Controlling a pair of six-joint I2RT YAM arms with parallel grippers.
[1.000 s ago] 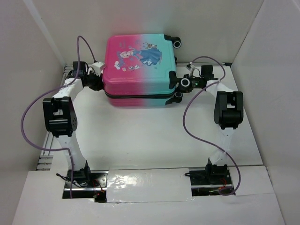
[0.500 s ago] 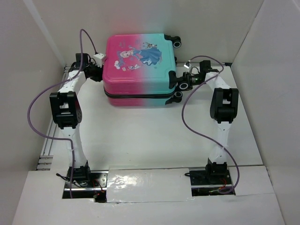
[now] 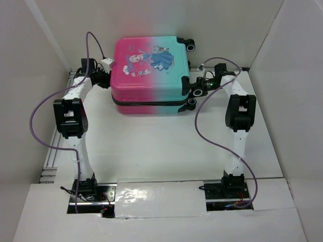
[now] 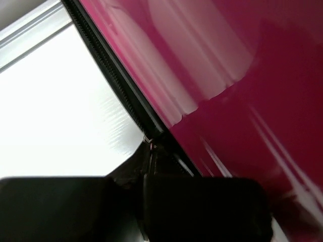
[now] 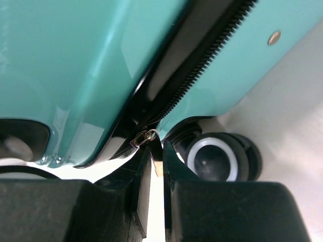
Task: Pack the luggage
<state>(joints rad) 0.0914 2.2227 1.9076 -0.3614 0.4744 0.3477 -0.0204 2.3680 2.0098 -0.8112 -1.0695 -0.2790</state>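
The left gripper shifted slightly along the closed luggage (image 3: pixel 151 65), flat at the counter's (image 3: pixel 151 146) far middle, then settled: left fingers (image 4: pixel 202 206) clenched at the pink zipper seam (image 4: pixel 116 85), right fingers (image 5: pixel 101 212) pinching the zipper pull (image 5: pixel 146 137) beside a wheel (image 5: pixel 214 159); zipping looks nearly complete.

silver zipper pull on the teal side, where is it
Right wrist view, centre: silver zipper pull at the tip of the right gripper, left of the black wheel.
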